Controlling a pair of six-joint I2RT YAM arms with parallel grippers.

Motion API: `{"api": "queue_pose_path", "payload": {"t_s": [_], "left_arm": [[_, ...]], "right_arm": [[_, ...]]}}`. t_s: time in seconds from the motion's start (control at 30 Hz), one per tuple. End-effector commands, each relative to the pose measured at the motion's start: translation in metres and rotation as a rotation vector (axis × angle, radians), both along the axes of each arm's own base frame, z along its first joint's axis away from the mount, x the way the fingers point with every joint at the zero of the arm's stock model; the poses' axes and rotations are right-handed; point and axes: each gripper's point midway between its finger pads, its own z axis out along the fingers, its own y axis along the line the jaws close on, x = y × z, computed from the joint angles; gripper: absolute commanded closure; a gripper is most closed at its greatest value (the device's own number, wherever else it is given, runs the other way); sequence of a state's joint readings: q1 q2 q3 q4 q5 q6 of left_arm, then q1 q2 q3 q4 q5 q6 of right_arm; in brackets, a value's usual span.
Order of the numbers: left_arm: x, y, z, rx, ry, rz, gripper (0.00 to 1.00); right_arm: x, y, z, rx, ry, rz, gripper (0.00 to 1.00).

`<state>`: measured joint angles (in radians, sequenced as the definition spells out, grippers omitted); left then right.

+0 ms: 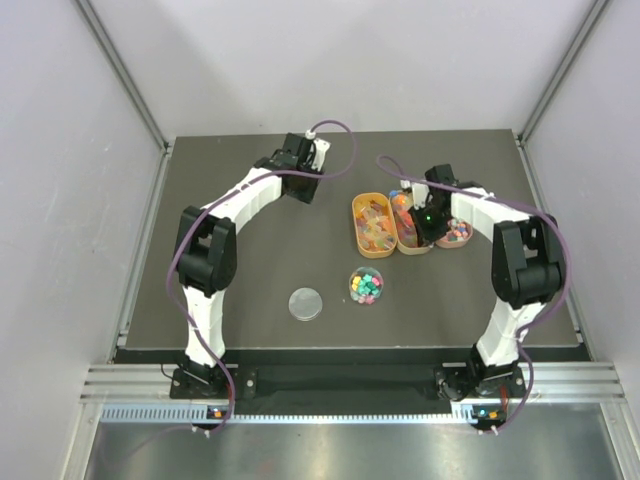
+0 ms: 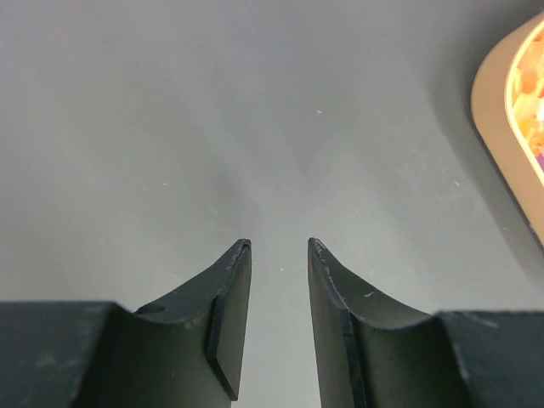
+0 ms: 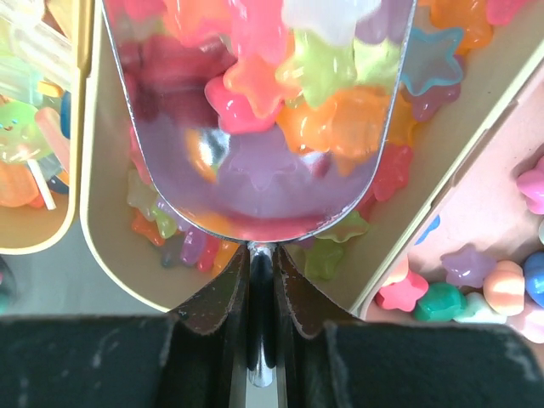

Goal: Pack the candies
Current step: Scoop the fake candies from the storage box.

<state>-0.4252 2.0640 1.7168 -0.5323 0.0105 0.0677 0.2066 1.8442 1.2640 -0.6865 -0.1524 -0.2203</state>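
My right gripper is shut on the handle of a shiny metal scoop. The scoop holds several star-shaped candies, pink, orange and green, and hangs over the middle oval tray, which is full of similar candies. In the top view the right gripper sits over the three trays. A small clear round dish in front of them holds mixed bright candies. My left gripper is open and empty above the bare mat, left of the trays; it also shows in the top view.
The dish's clear lid lies flat left of the dish. A tray of amber gummies is left of the scoop, and a pink tray with larger candies is on the right. One tray's rim shows at the left wrist view's right edge.
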Motion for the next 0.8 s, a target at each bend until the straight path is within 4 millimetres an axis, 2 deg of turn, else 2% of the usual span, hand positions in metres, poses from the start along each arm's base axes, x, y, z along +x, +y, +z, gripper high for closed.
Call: {"api": "queue_pose_path", "payload": {"t_s": [0.0,0.33,0.43,0.47,0.53,0.57,0.63,0.7,0.77], "left_arm": [[0.015,0.007,0.036,0.033,-0.102,-0.008,0.62],[0.025,0.011,0.048,0.056,-0.159,-0.001,0.62],[0.029,0.012,0.059,0.056,-0.185,0.005,0.62],[0.029,0.013,0.066,0.054,-0.199,0.008,0.62],[0.027,0.014,0.075,0.053,-0.212,0.004,0.62],[0.025,0.015,0.083,0.05,-0.225,0.003,0.62],[0.021,0.021,0.095,0.058,-0.246,0.0,0.62],[0.019,0.028,0.099,0.056,-0.245,0.007,0.63],[0.018,0.039,0.113,0.035,-0.26,0.03,0.64]], "right_arm": [[0.007,0.002,0.01,0.052,-0.108,-0.041,1.0],[0.011,0.003,0.026,0.084,-0.243,-0.041,1.0],[0.014,0.002,0.047,0.069,-0.287,0.012,1.0],[0.016,0.001,0.064,0.063,-0.304,0.032,1.0],[0.016,0.002,0.085,0.048,-0.335,0.132,1.0],[0.016,0.001,0.105,0.039,-0.349,0.166,1.0],[0.009,0.0,0.125,0.007,-0.352,0.293,1.0],[0.002,-0.004,0.134,-0.021,-0.354,0.365,1.0],[-0.013,-0.009,0.136,-0.057,-0.332,0.469,1.0]]}}
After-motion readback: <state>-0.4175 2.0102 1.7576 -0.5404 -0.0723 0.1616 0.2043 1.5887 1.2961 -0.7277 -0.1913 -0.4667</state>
